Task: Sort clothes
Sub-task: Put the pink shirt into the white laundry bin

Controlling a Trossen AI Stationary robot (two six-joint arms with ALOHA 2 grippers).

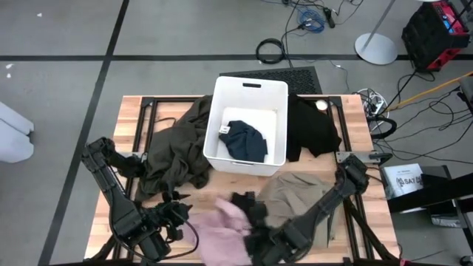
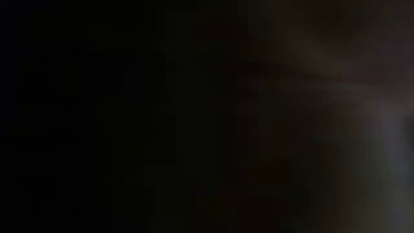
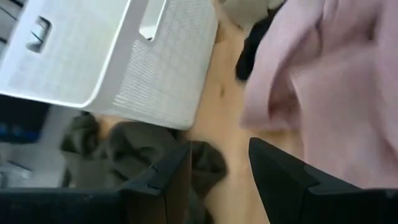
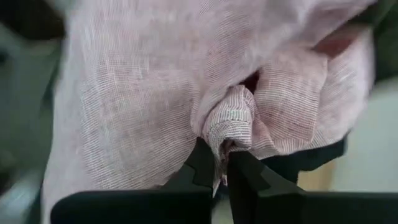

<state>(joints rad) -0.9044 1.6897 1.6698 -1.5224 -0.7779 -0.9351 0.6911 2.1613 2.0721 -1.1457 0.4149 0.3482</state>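
Observation:
A pale pink garment (image 1: 220,225) lies bunched near the table's front edge, and my right gripper (image 1: 250,213) is shut on it. My left gripper (image 1: 176,205) is open and empty just left of the pink garment (image 3: 323,87). The white bin (image 1: 247,122) holds a navy garment (image 1: 245,140). A dark olive garment (image 1: 181,144) lies against the bin's left wall. A black garment (image 1: 314,125) lies to the bin's right. A khaki garment (image 1: 295,188) lies in front of the bin, partly under my right arm. The low view is dark and shows nothing. My right gripper pinches a bunched fold of the pink garment (image 4: 231,121) between its two fingers, several layers gathered together. The cloth spreads out loosely beyond the fingertips (image 4: 200,155). Whether the garment is lifted clear of the table cannot be told.
The bin stands at the table's middle far side, its wall (image 3: 155,68) close ahead of my left gripper. Bare wood (image 1: 118,185) shows at the table's left front. Cables and a red case (image 1: 436,29) lie on the floor beyond the table.

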